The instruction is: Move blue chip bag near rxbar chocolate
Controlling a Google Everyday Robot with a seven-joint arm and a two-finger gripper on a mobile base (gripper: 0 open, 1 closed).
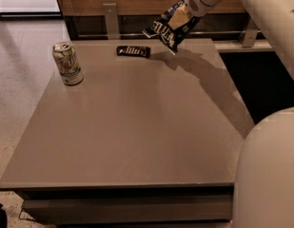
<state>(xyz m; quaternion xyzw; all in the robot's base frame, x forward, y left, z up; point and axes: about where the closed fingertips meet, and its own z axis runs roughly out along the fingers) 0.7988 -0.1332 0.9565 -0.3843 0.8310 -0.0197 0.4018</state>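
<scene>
My gripper [179,19] is at the far right of the table, above its back edge, opening on the blue chip bag [164,28]. The dark navy bag with white lettering hangs tilted in the air, its lower corner just above the tabletop. The rxbar chocolate [133,51], a small flat black wrapper with white lettering, lies on the table a short way to the left of and below the bag. The bag does not touch the bar.
A white-green drink can [67,63] stands upright near the table's [137,127] left edge. A wooden wall and metal rail run behind the table. My white arm and base fill the right side of the view.
</scene>
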